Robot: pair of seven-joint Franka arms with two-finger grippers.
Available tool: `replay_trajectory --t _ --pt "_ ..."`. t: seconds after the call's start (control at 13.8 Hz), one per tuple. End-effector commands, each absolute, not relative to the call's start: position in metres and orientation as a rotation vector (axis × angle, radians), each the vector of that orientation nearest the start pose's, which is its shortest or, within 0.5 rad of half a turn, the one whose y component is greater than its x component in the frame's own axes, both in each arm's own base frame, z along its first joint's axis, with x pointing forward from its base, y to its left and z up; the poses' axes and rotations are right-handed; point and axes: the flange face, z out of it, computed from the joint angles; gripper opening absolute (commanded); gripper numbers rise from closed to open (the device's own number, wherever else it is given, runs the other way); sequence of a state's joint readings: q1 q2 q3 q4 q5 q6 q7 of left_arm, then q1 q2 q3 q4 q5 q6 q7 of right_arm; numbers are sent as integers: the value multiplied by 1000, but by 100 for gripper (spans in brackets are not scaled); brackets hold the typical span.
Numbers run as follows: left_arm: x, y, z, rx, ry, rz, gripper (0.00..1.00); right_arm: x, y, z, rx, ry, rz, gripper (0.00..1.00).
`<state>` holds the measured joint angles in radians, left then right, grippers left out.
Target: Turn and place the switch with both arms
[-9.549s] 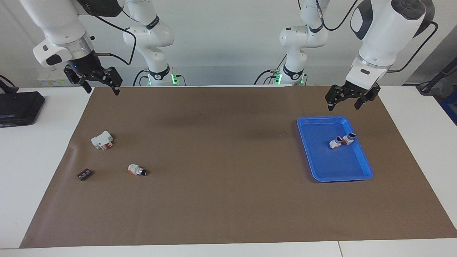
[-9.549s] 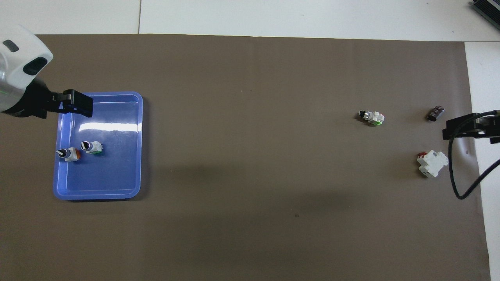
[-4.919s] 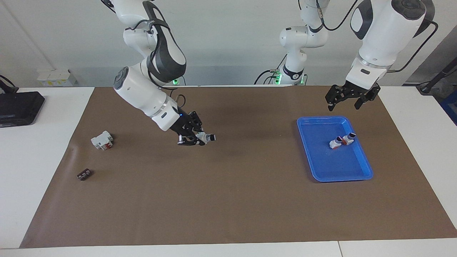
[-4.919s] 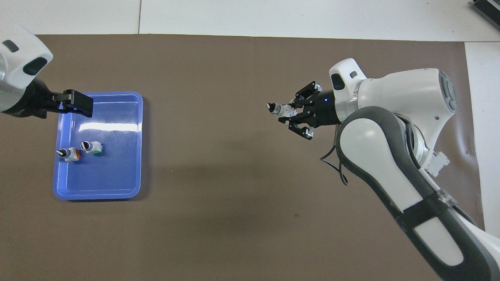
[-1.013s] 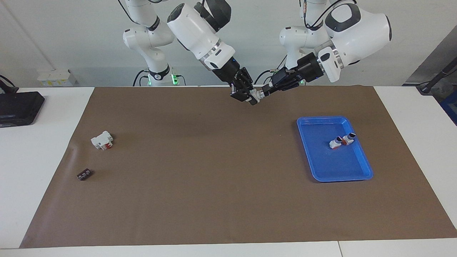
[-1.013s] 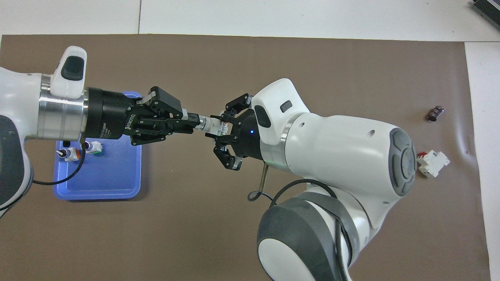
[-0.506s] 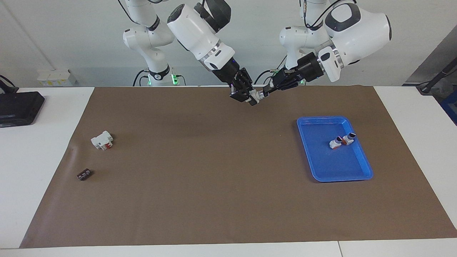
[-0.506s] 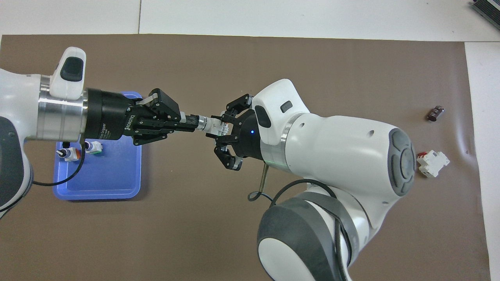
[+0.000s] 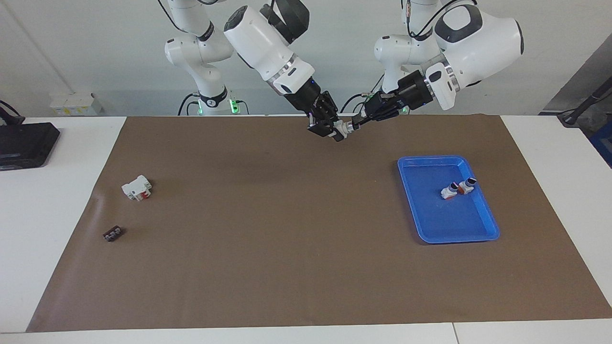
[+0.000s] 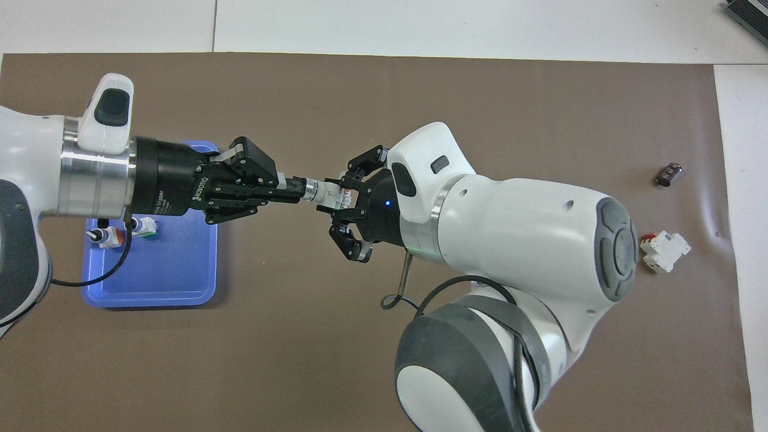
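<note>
The switch [image 9: 342, 127] hangs in the air between both grippers, over the middle of the brown mat, midway along the table. My right gripper [image 9: 333, 129] is shut on its white body. My left gripper [image 9: 356, 122] faces it and is shut on the black knob end. In the overhead view the switch [image 10: 327, 191] shows as a small white piece with a silver collar, between the left gripper [image 10: 297, 187] and the right gripper [image 10: 339, 195]. Its orange-red base is hidden inside the right gripper.
A blue tray [image 9: 483, 229] lies toward the left arm's end and holds two more small switches [image 9: 449, 192] [image 9: 467, 184]. Toward the right arm's end lie a white block with a red part [image 9: 136, 187] and a small dark brown piece [image 9: 113, 233].
The left gripper's fingers have closed onto the knob. Both grippers have moved far sideways and come together at the switch, the left one rising slightly and the right one sinking slightly.
</note>
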<state>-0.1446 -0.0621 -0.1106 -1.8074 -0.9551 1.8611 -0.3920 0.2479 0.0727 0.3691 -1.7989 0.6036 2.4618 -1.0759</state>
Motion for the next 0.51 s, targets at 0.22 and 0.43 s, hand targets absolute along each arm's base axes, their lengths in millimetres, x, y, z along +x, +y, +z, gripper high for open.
replay_trajectory --t 0.22,0.43 --pt "517 -207 598 2163 566 -269 0 512 356 579 -2085 -1556 -952 0" --pt "522 -205 600 2117 732 -309 0 511 357 579 -2085 -1555 -949 0"
